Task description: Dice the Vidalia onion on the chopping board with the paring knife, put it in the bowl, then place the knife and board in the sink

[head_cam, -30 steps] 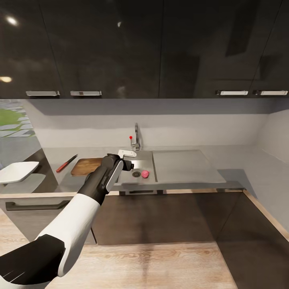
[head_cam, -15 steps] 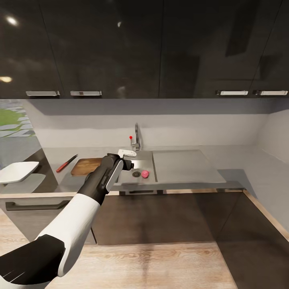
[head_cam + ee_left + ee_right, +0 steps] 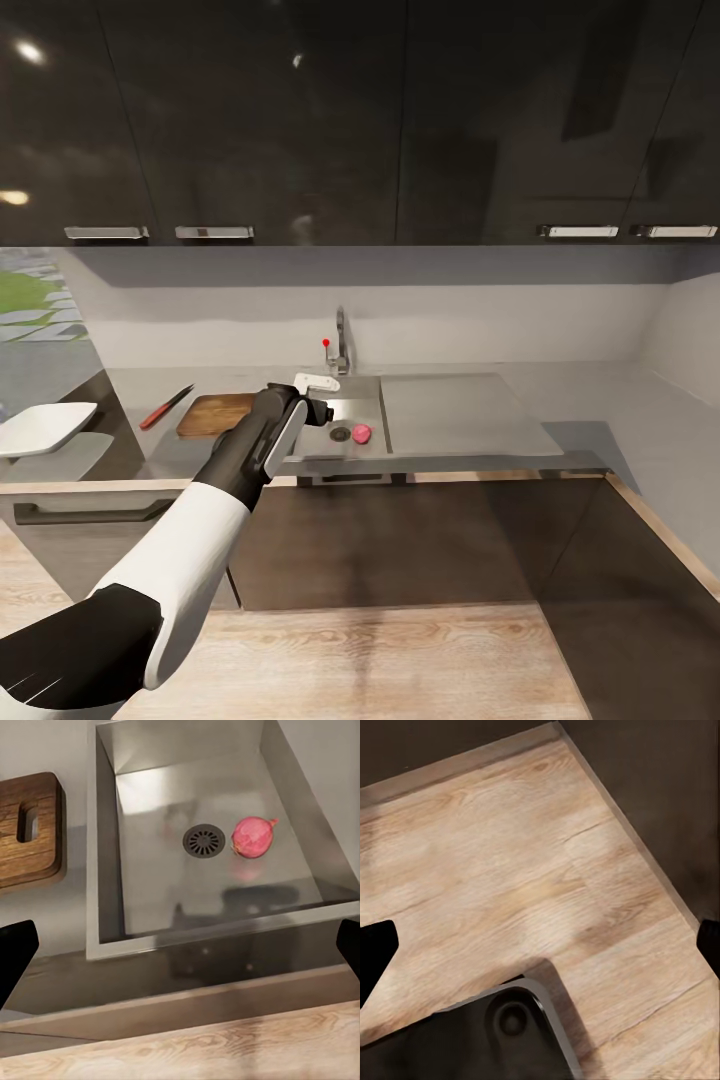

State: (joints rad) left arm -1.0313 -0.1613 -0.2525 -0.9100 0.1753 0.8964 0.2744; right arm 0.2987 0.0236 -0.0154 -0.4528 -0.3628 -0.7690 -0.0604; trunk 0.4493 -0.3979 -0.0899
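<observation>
On the far left of the countertop (image 3: 130,385) sits the white bowl (image 3: 45,424), then the paring knife (image 3: 165,407) just beside the chopping board (image 3: 215,413). Next, the left gripper (image 3: 318,395) hovers over the near left part of the sink (image 3: 345,455), its fingers (image 3: 15,952) spread wide with nothing between them. Down in the basin the Vidalia onion (image 3: 253,836) lies just beside the drain (image 3: 203,841). Over wood flooring (image 3: 510,885) the right gripper (image 3: 540,945) hangs with its fingers apart, holding nothing.
</observation>
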